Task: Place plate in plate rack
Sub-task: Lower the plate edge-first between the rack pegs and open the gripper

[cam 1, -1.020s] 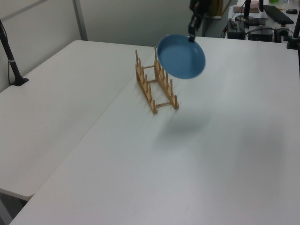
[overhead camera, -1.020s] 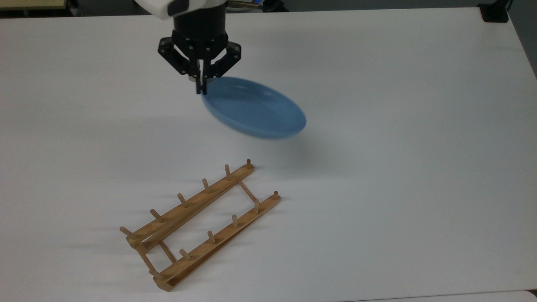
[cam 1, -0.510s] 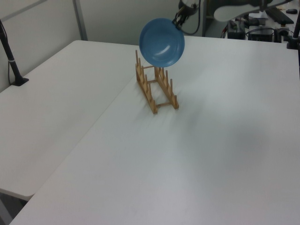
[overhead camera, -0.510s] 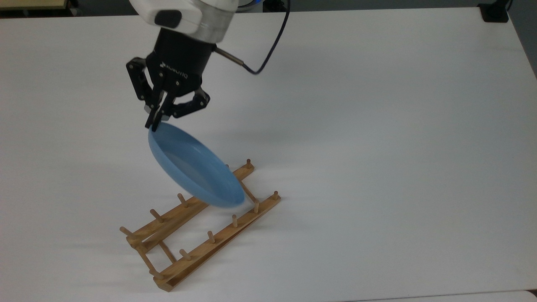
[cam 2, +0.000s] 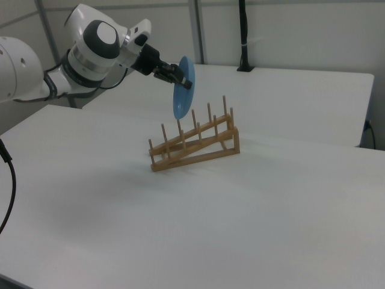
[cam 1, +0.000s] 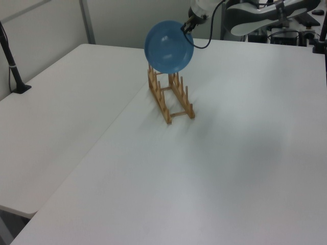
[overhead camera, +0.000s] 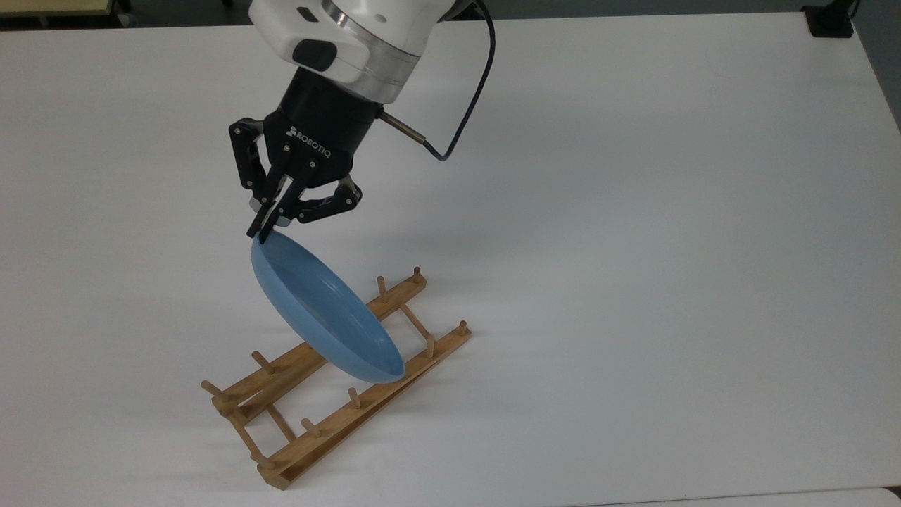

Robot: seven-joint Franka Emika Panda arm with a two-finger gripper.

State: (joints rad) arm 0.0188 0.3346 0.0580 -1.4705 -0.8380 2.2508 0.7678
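Note:
The blue plate [overhead camera: 324, 317] hangs on edge, tilted, with my gripper [overhead camera: 262, 231] shut on its upper rim. Its lower edge is still just above the middle pegs of the wooden plate rack [overhead camera: 334, 415]. In the left view the plate [cam 1: 168, 46] faces the camera above the rack [cam 1: 164, 108], with the gripper [cam 1: 185, 26] at its upper right rim. In the right view the plate [cam 2: 182, 89] is nearly edge-on over the rack [cam 2: 198, 146], and the gripper [cam 2: 186, 83] holds it from the right view's left.
The rack stands on a wide white table [overhead camera: 633, 211]. A black cable [overhead camera: 457, 113] loops off my wrist. A black post [cam 1: 13, 66] is clamped at the left view's left table edge. A black block [overhead camera: 830, 21] sits at the top view's far right corner.
The gripper has carried the plate from the open table over to the rack and turned it from nearly flat to on edge.

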